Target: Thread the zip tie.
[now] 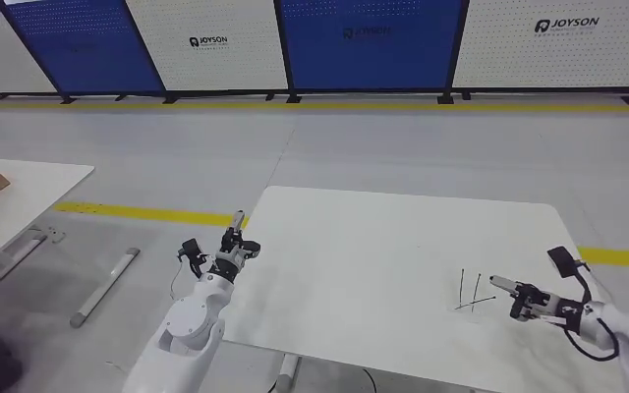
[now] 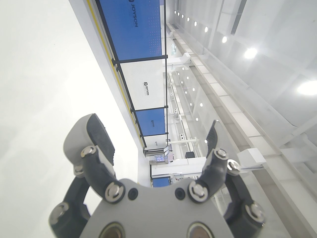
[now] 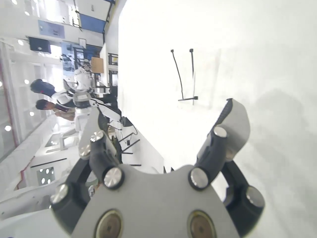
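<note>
Three thin black zip ties (image 1: 472, 293) lie on the white table (image 1: 393, 255) near its front right corner. Two run roughly parallel and the third crosses their tails. My right gripper (image 1: 501, 285) hovers just to the right of them, open and holding nothing. In the right wrist view the zip ties (image 3: 184, 75) lie a short way beyond the open right gripper (image 3: 161, 120). My left gripper (image 1: 236, 228) stands at the table's left edge, far from the ties. The left wrist view has the left gripper (image 2: 156, 134) open, with nothing between its fingers.
A second white table (image 1: 29, 187) stands at the far left. A grey bar (image 1: 103, 287) lies on the floor beside my left arm. Blue and white panels (image 1: 373, 44) close off the back. A yellow floor line (image 1: 147, 213) passes behind the table.
</note>
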Available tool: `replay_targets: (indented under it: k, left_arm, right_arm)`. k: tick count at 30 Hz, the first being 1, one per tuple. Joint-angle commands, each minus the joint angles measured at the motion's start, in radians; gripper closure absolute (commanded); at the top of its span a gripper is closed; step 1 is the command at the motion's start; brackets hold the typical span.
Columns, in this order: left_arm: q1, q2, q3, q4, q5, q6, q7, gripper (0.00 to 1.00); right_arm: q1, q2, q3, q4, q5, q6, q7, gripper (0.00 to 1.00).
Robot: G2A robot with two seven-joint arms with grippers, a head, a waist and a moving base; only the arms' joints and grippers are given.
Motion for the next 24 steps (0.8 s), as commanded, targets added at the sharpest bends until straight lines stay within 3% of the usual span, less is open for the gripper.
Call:
replay_targets:
  k: [1, 17, 24]
  left_arm:
    - [0.000, 0.000, 0.000, 0.000, 0.000, 0.000, 0.000, 0.00]
    - [0.000, 0.000, 0.000, 0.000, 0.000, 0.000, 0.000, 0.00]
    - [0.000, 0.000, 0.000, 0.000, 0.000, 0.000, 0.000, 0.00]
  right_arm:
    - [0.029, -0.002, -0.031, 0.026, -0.027, 0.007, -0.033, 0.00]
    - [0.052, -0.004, -0.073, 0.049, -0.023, -0.011, -0.067, 0.00]
    - [0.089, -0.003, -0.101, 0.105, -0.004, -0.012, -0.073, 0.00]
